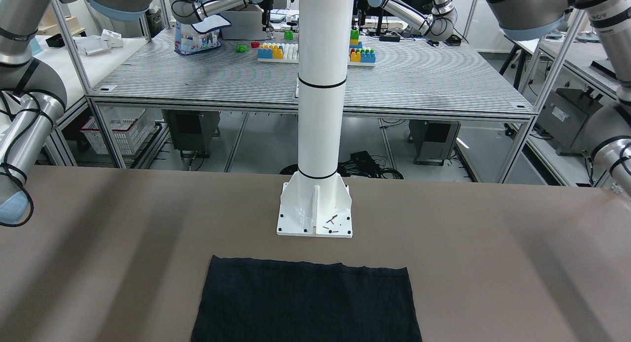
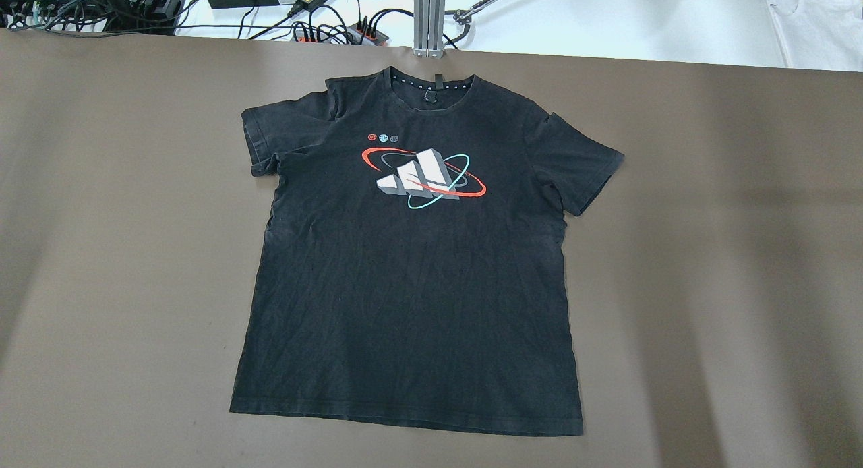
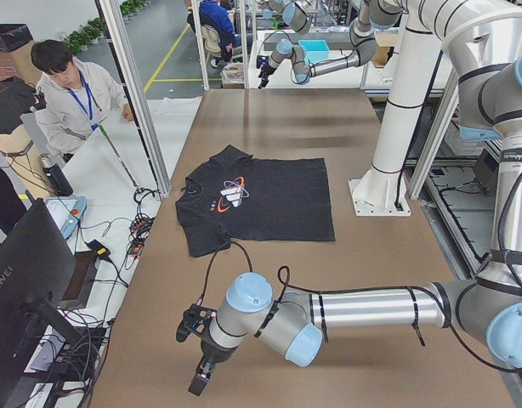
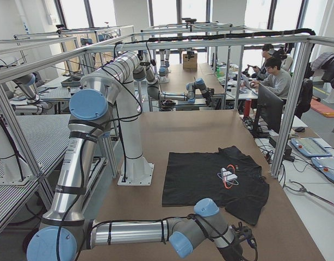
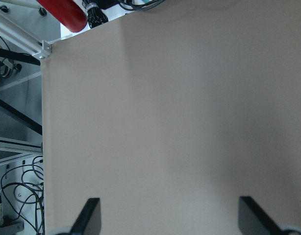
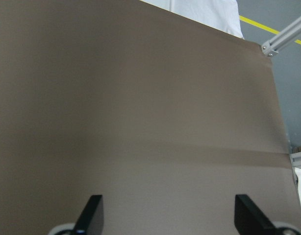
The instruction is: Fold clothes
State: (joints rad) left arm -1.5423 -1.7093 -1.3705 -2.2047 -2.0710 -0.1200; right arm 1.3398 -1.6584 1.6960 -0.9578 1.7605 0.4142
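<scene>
The clothes are one black T-shirt (image 2: 411, 286) with a white, red and teal print on the chest. It lies flat and unfolded on the brown table, collar toward the far edge, hem toward the robot. It also shows in the front-facing view (image 1: 305, 302), the left view (image 3: 261, 200) and the right view (image 4: 210, 179). My left gripper (image 5: 170, 220) is open and empty over bare table near the table's left end, away from the shirt. My right gripper (image 6: 167, 215) is open and empty over bare table near the right end. Neither gripper shows in the overhead view.
The white pillar's base plate (image 1: 315, 209) stands just behind the shirt's hem. Cables and power bricks (image 2: 270, 3) lie past the far edge, and a white cloth (image 2: 816, 16) at the far right. An operator (image 3: 70, 93) stands beyond the far side. Bare brown table (image 2: 101, 252) flanks the shirt.
</scene>
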